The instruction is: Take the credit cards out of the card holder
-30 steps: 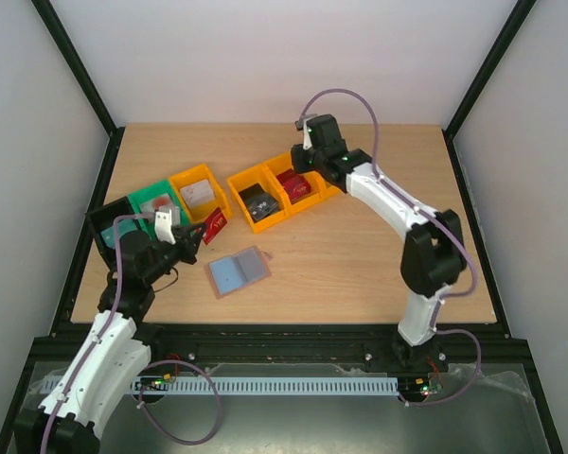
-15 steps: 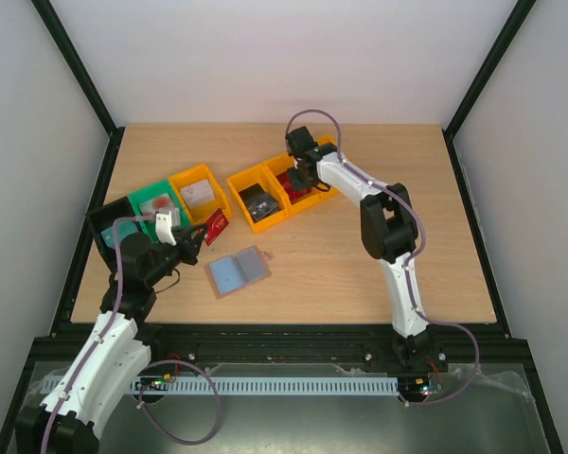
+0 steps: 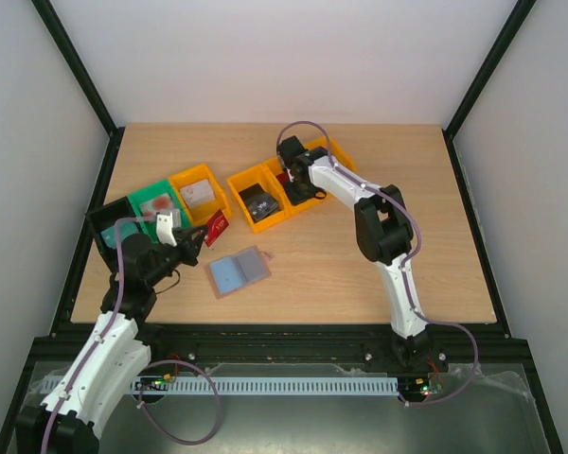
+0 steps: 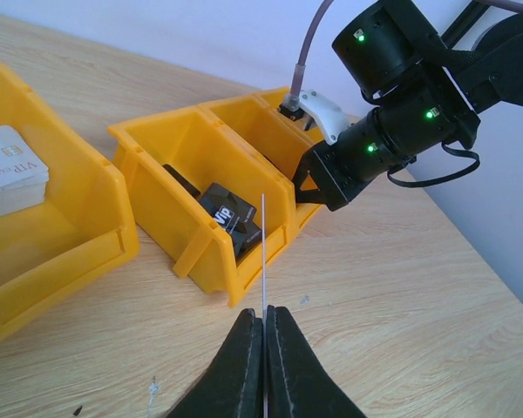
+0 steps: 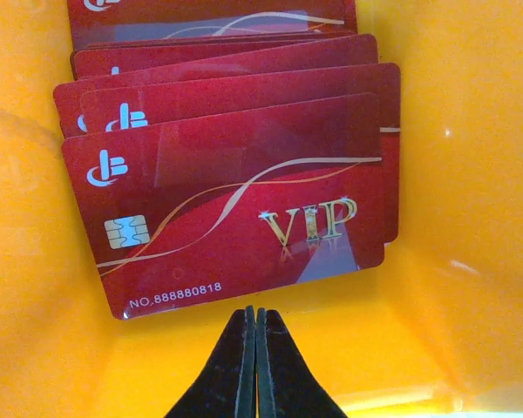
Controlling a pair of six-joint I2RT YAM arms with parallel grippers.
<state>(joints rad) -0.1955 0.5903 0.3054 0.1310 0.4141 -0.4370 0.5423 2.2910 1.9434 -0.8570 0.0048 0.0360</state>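
Card holder (image 3: 237, 272) is lying open on the table (image 3: 360, 255), just right of the nearer left gripper (image 4: 263, 315), which is pinching a red card (image 3: 216, 225); right gripper (image 5: 255, 318), pressed together and empty, is hovering over binned VIP cards (image 5: 244, 218).

The card holder (image 3: 238, 272) lies open on the bench (image 3: 360, 265), its blue lining up. Just behind it to the left, the left gripper (image 3: 203, 234) holds a red card (image 3: 217, 224) in its jaws. Farther left of the holder, a black bin (image 3: 102, 227), a green bin (image 3: 144, 200) and an orange bin (image 3: 183, 178) stand side by side. Behind the holder, slightly right, runs a bin row (image 3: 265, 223) of three orange bins. The right gripper (image 3: 289, 178) points down into the middle one.
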